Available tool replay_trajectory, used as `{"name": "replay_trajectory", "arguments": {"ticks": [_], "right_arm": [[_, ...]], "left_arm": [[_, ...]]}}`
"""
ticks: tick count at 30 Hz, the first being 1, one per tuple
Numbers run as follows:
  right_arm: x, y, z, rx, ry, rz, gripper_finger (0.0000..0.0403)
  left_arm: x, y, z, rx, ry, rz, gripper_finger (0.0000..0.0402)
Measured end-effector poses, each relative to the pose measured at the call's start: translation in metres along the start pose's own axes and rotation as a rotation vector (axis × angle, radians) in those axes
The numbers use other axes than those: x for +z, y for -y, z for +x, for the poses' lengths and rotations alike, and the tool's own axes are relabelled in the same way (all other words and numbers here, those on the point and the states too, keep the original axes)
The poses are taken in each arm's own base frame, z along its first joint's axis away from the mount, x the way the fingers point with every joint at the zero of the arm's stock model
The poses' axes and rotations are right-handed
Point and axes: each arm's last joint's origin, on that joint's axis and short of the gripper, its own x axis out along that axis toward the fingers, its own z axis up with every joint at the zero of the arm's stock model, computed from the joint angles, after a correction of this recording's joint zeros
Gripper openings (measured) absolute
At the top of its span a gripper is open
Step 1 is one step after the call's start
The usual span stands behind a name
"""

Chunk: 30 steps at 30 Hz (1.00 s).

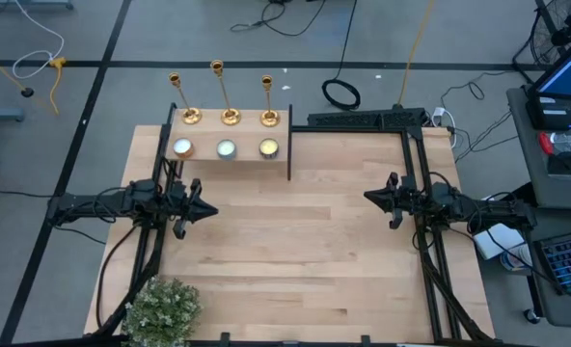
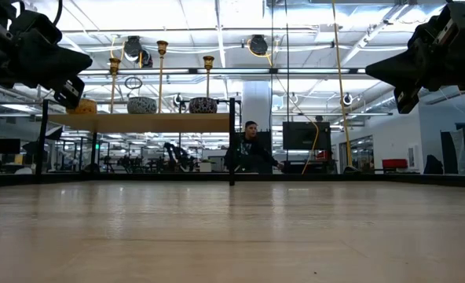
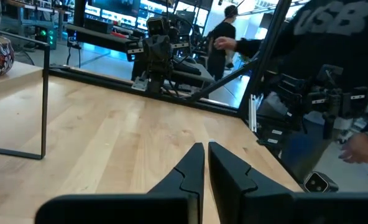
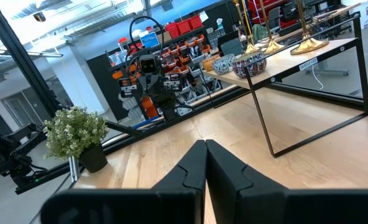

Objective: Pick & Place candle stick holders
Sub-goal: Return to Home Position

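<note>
Three gold candle stick holders [image 1: 226, 93] stand upright by their round bases on a raised wooden shelf [image 1: 232, 135] at the table's far left. They also show in the low view [image 2: 161, 71] and the right wrist view [image 4: 308, 42]. Three small candles in patterned cups [image 1: 226, 148] stand in front of them on the shelf. My left gripper [image 1: 212, 211] hovers shut and empty above the table's left side, nearer than the shelf. My right gripper [image 1: 367, 196] hovers shut and empty above the table's right side.
A small potted plant [image 1: 160, 308] stands at the table's near left corner. The shelf rests on thin black metal legs [image 1: 289, 145]. Bare wooden tabletop [image 1: 295, 251] lies between the two arms. A person [image 2: 249, 149] sits beyond the far edge.
</note>
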Motion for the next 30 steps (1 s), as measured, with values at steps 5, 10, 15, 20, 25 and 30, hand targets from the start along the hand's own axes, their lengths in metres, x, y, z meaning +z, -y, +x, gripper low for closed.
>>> {"name": "replay_trajectory", "arguments": {"ticks": [5,10,15,20,25,30], "right_arm": [[0.0,0.0,0.0,0.0,0.0,0.0,0.0004],[0.0,0.0,0.0,0.0,0.0,0.0,0.0004],[0.0,0.0,0.0,0.0,0.0,0.0,0.0003],[-0.0001,0.0,0.0,0.0,0.0,0.0,0.0008],[0.0,0.0,0.0,0.0,0.0,0.0,0.0007],[0.0,0.0,0.0,0.0,0.0,0.0,0.0008]], "left_arm": [[0.0,0.0,0.0,0.0,0.0,0.0,0.0026],[0.0,0.0,0.0,0.0,0.0,-0.001,0.0026],[0.0,0.0,0.0,0.0,0.0,-0.001,0.0026],[0.0,0.0,0.0,0.0,0.0,-0.001,0.0026],[0.0,0.0,0.0,0.0,0.0,-0.001,0.0026],[0.0,0.0,0.0,0.0,0.0,-0.001,0.0026]]}}
